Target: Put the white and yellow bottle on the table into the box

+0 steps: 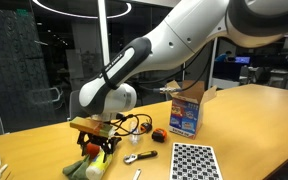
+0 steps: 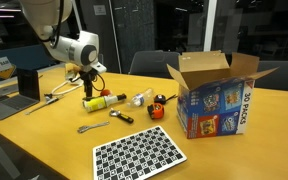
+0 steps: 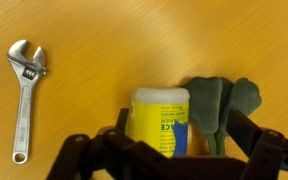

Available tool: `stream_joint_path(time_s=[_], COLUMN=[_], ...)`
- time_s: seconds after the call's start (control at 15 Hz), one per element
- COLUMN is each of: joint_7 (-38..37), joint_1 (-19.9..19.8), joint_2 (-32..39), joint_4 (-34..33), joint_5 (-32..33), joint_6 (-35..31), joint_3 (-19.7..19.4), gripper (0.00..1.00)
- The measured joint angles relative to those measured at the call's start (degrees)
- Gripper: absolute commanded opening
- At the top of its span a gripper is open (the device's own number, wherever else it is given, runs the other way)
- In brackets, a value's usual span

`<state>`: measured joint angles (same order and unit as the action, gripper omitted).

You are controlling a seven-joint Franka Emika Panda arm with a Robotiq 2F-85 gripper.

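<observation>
Grasp approach is judged in hand: the pincer (image 3: pixel 174 152) is held apart just above the white and yellow bottle (image 3: pixel 161 118), which lies on its side on the desk (image 3: pixel 94 40), framed between the jaws with a dark green object (image 3: pixel 222 100) just beside it. Closure on the bottle alone is called for next, then a carry to the box (image 2: pixel 219 95), well apart.

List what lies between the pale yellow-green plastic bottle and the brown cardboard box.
In an exterior view, a small clear bottle and a red-orange tape measure lie between the pale yellow-green plastic bottle and the brown cardboard box.
</observation>
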<state>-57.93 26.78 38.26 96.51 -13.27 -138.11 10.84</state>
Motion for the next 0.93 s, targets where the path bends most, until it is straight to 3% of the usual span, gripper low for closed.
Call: stream_joint_path(time_s=[0.67,0.73,0.93], joint_7=[1.1,1.2,1.8], joint_1=[-0.4,-0.5,-0.7], joint_2=[6.4,6.8,7.8], joint_4=[-6.7,-6.9,-7.1], joint_5=[5.3,5.3,5.2], joint_6=[2.0,2.1,2.1], joint_3=[-3.6,-3.5,-3.2], gripper=[1.0,0.8,0.58])
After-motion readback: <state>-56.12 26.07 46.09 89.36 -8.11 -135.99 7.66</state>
